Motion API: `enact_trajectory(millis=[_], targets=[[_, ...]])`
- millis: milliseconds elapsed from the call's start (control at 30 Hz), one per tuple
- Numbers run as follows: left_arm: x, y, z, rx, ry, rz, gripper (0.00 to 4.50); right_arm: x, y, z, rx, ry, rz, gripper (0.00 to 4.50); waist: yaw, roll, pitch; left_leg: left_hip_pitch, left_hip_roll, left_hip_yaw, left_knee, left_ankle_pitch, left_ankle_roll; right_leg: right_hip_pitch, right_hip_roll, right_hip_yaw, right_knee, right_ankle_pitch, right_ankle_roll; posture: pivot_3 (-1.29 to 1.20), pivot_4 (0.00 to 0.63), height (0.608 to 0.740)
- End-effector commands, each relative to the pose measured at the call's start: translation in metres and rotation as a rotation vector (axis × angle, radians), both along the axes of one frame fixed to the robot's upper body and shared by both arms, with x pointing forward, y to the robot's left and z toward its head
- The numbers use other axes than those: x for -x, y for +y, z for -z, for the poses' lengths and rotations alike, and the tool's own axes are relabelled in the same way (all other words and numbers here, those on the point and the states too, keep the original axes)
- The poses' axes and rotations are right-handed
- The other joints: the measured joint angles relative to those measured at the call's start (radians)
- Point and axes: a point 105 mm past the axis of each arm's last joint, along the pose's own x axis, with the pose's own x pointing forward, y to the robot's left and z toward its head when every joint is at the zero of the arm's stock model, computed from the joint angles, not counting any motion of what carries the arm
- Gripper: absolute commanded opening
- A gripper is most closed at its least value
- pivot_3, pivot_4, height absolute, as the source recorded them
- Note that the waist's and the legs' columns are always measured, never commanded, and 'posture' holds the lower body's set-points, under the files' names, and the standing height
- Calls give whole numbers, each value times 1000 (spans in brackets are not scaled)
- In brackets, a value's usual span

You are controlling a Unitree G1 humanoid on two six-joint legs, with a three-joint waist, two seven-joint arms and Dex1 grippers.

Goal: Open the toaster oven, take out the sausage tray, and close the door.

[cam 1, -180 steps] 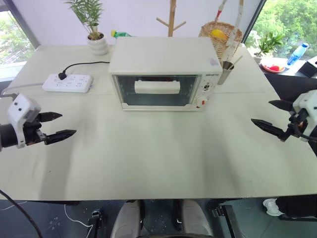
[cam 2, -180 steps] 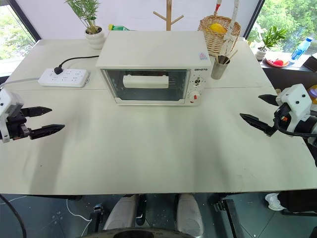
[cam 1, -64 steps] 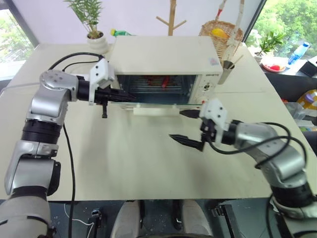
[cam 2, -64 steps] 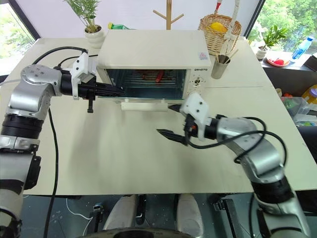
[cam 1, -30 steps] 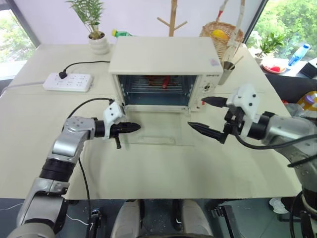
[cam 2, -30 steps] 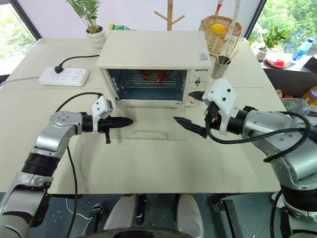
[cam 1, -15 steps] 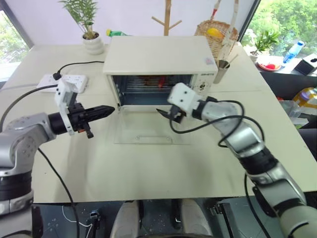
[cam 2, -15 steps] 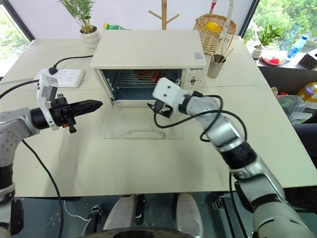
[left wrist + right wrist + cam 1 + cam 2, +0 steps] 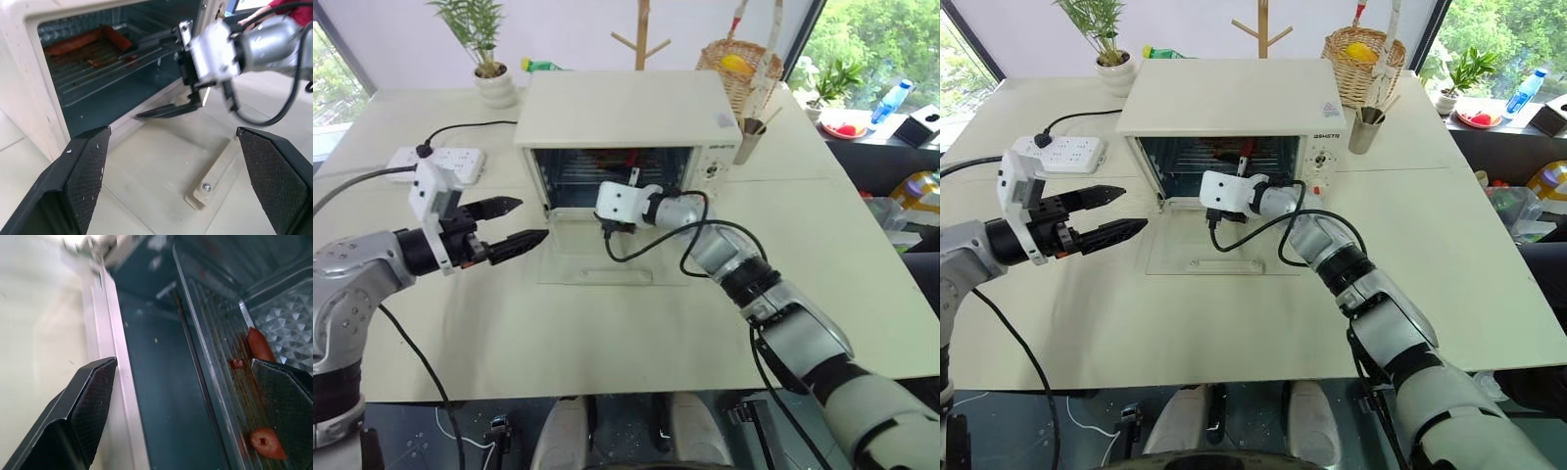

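The cream-white toaster oven [image 9: 626, 108] stands at the back middle of the table. Its glass door [image 9: 570, 262] lies flat on the table in front of it, bar handle [image 9: 210, 188] nearest me. Inside, the sausage tray [image 9: 98, 54] rests on the rack, and reddish sausages [image 9: 259, 345] lie on it. My right gripper [image 9: 132, 83] is open at the oven's mouth, one finger above the tray's front edge and one below it. My left gripper [image 9: 533, 218] hovers open and empty left of the door.
A white power strip [image 9: 435, 162] with a black cable lies at the left. A potted plant [image 9: 496, 90] stands behind it. A wicker basket [image 9: 734, 73] and a metal cup [image 9: 751, 142] of utensils stand right of the oven.
The door went from shut to lying flat. My left gripper has moved right, toward the door. My right gripper has swung left and forward into the oven's mouth.
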Motion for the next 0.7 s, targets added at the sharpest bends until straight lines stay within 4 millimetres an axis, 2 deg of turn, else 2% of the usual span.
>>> enact_trajectory(millis=[33,233,467,567,600,633,700], targets=[[3,-4,-16,3,-77,15,4458,-9,9,-23,11,-155,-5,4500,0,0,0,0,0,0,0,0,0,0,0,0,0,0,0,0,150,740],[3,-8,-16,-8,-83,25,4458,-24,10,-24,60,-240,46,4500,-1,0,0,0,0,1,-1,1,-1,-1,0,1,0,0,0,0,150,740],[1,-9,-17,-5,-89,27,4458,-26,18,-23,96,-302,41,4500,-3,0,0,0,0,1,-1,1,-2,-2,0,1,1,1,-1,0,150,740],[1,-10,-17,-5,-90,30,4500,-28,17,-22,108,-315,53,3652,-8,0,0,0,0,1,-2,1,-2,-2,0,1,1,1,-1,0,150,740],[1,-10,-17,-4,-91,32,4500,-29,16,-23,112,-321,61,3153,-9,0,0,0,0,1,-2,1,-2,-2,0,1,1,1,-1,0,150,740],[1,-11,-17,-4,-91,32,4500,-30,15,-23,115,-327,67,2843,-10,0,0,0,0,1,-2,1,-2,-2,0,1,1,1,-1,0,150,740],[1,-11,-17,-3,-92,34,4500,-32,13,-24,120,-337,79,1665,-12,0,0,0,0,1,-2,1,-2,-2,0,1,1,1,-1,0,150,740]])
